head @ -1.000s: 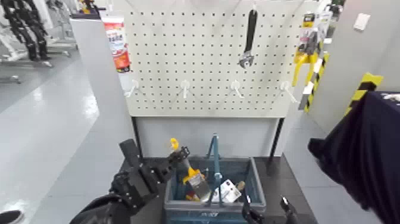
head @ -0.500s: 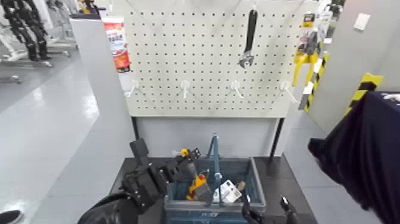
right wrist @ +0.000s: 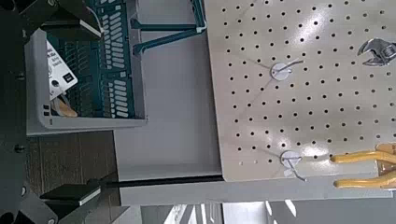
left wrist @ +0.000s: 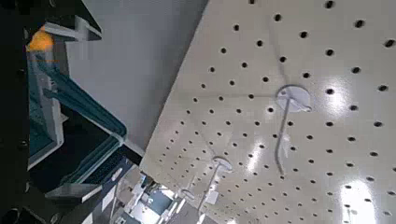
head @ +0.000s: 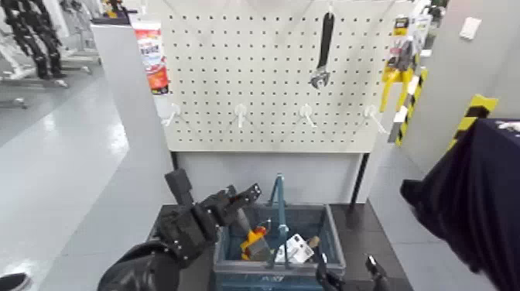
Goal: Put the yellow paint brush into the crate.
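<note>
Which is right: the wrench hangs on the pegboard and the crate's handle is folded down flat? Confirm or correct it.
The handle is not folded down; it stands upright across the crate, as the head view shows. The wrench does hang on the pegboard.

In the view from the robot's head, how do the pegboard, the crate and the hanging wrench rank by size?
1. Pegboard
2. Crate
3. Wrench

The crate's bottom is cut off, yet the order is clear.

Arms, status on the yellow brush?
Left gripper open above the crate's left side. Yellow paint brush inside, clear of the fingers. Right gripper waiting by the crate's right front corner.
</note>
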You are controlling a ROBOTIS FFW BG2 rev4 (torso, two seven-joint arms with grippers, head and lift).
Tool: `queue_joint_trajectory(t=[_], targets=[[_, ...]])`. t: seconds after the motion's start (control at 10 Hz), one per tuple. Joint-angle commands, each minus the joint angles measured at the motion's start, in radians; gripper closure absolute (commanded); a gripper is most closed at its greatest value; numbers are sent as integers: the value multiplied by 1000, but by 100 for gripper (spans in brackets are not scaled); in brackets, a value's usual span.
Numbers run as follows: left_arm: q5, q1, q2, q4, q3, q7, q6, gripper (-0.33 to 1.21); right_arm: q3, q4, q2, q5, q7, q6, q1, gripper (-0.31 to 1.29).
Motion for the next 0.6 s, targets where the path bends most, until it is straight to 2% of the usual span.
queue_joint_trajectory(t=[0.1,0.2,0.6], targets=[[-185,53,8,-125,115,62,-1,3,-2,0,0,0,0,0,1,14],[-240,76,11,-177,145,88,3,3,-2,0,0,0,0,0,1,15],[-436,225,25,-368,201,237,-60,3,-3,-2,0,0,0,0,2,15]])
